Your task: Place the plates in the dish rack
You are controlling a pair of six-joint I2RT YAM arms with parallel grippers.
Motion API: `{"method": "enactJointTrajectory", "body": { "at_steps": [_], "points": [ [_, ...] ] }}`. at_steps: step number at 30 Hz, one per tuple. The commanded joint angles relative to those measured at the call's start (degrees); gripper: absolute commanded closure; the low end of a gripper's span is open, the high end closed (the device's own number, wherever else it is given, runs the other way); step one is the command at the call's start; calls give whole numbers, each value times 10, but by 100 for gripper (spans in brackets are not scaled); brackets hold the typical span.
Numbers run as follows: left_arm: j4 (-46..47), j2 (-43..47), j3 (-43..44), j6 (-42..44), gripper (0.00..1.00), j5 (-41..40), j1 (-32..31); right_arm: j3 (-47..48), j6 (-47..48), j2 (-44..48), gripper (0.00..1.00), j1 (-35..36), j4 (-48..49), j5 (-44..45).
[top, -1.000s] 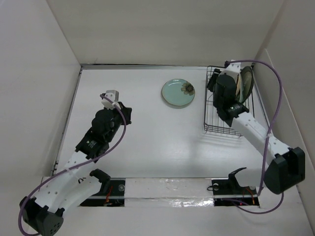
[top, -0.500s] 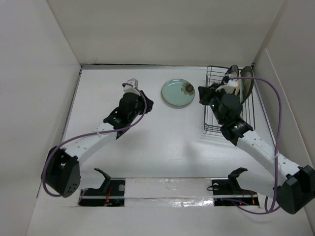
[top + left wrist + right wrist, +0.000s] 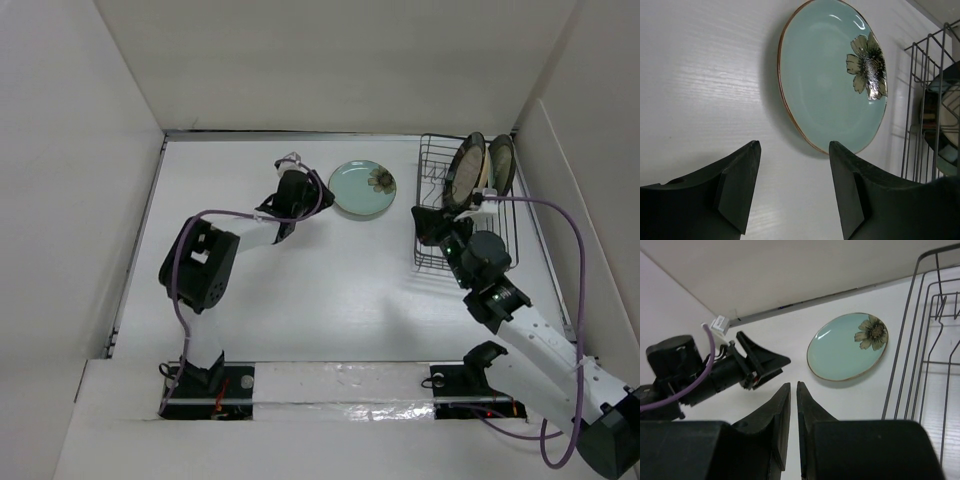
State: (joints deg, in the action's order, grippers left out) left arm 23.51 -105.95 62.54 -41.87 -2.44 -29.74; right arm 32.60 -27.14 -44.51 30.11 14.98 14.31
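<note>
Teal plate (image 3: pixel 830 85) beyond left claw (image 3: pixel 794 145) (apart)

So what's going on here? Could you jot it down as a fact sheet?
On the table: teal plate, lying flat, left of the dish rack
In rack: at least two plates, upright at its far end
Left gripper: open, empty, just short of the teal plate
Right gripper: fingers almost together, empty, at the rack's left edge
Not yet done: teal plate racked
</note>
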Motion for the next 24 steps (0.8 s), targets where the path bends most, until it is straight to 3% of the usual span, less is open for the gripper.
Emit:
{"method": "enactJointTrajectory", "body": {
  "at_steps": [1, 9, 17, 23, 24],
  "points": [
    [29, -39, 67, -18, 46, 39, 6, -10, -16, 7, 84, 6, 33, -22],
    [-40, -164, 201, -33, 45, 30, 6, -43, -43, 3, 84, 11, 80, -38],
    [-54, -221, 237, -50, 54, 45, 11, -50, -50, -8, 84, 11, 91, -47],
    [-22, -245, 232, -72, 68, 61, 11, -53, -52, -15, 84, 11, 96, -47],
    [-5, -246, 229, -72, 79, 62, 11, -54, -51, -15, 84, 11, 95, -46]
  ]
}}
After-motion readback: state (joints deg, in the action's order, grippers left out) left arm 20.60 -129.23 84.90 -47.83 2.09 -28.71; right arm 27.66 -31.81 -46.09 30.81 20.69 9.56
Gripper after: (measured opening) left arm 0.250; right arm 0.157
